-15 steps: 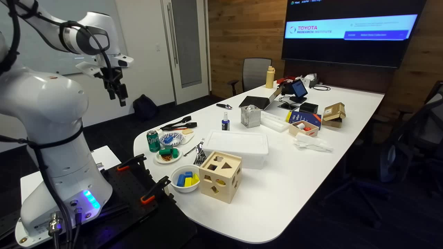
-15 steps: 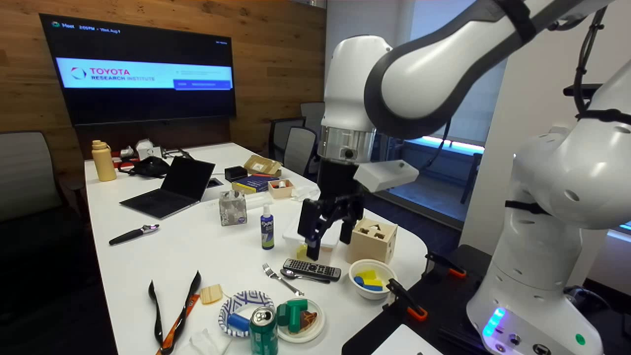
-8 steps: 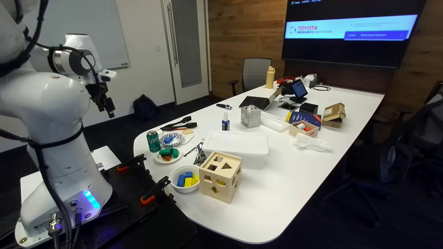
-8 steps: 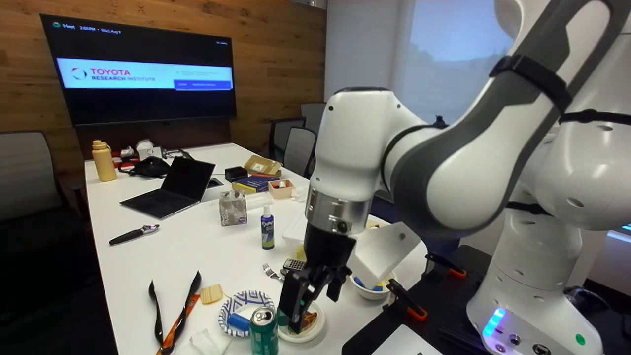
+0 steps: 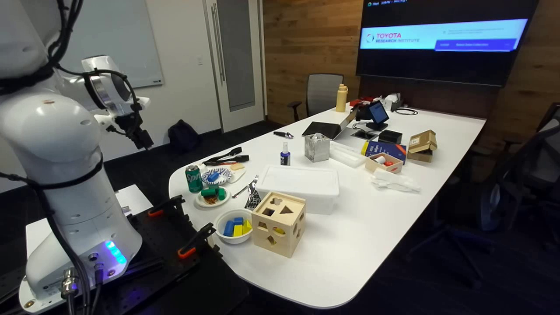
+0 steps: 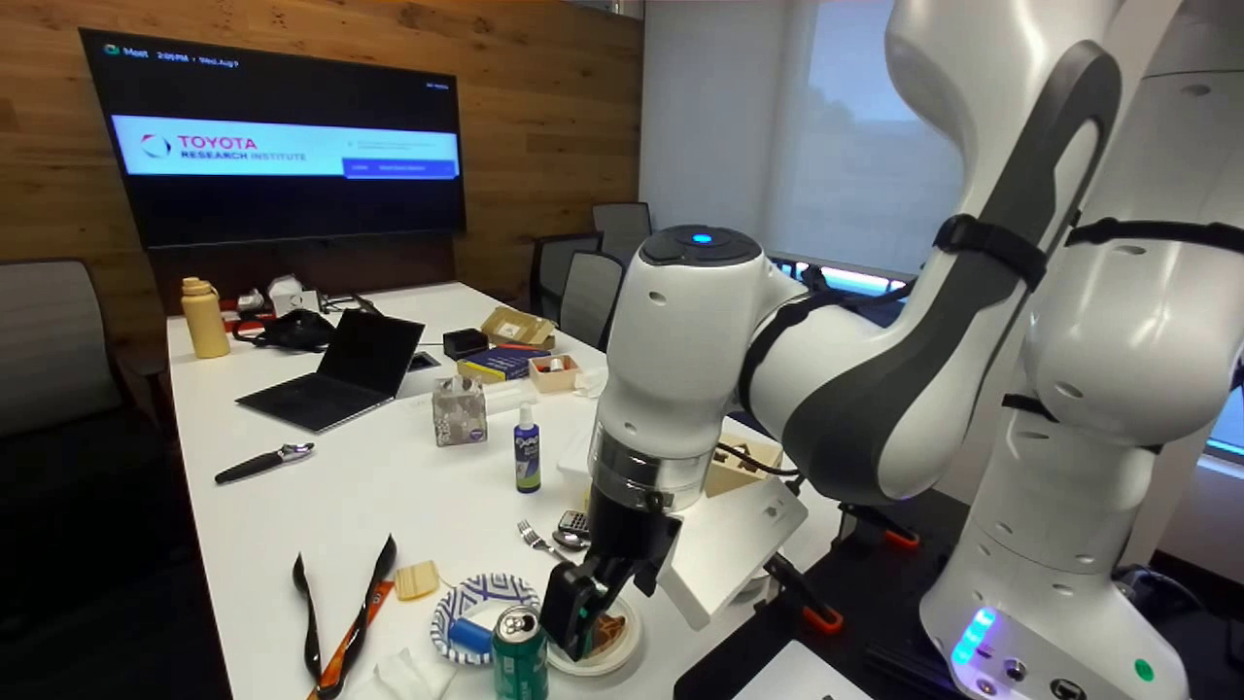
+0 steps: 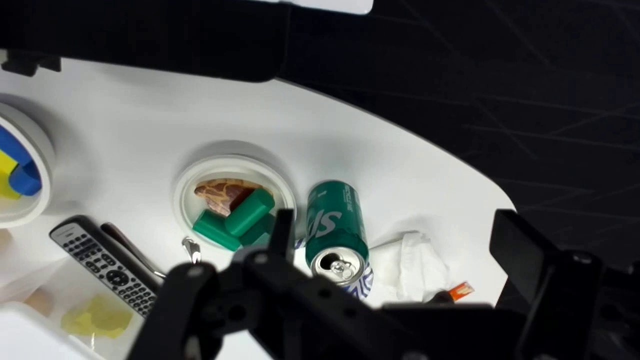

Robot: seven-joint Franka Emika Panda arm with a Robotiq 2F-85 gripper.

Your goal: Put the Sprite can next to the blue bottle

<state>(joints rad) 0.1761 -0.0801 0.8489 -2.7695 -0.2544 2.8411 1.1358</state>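
The black fingers (image 7: pixel 520 250) are spread, higher than the green metal Sprite can (image 7: pixel 332 215), which stands upright on the white bench (image 5: pixel 350 245) just beside a round white plate (image 7: pixel 185 202), well apart from the slim dark-blue bottle (image 6: pixel 527 455).

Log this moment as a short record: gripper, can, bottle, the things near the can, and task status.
gripper: open, holding nothing
Sprite can: upright on the table, top opened
blue bottle: upright spray bottle, well apart from the Sprite can
near the can: patterned plate bearing a blue block; white dish holding green blocks
task status: not yet done
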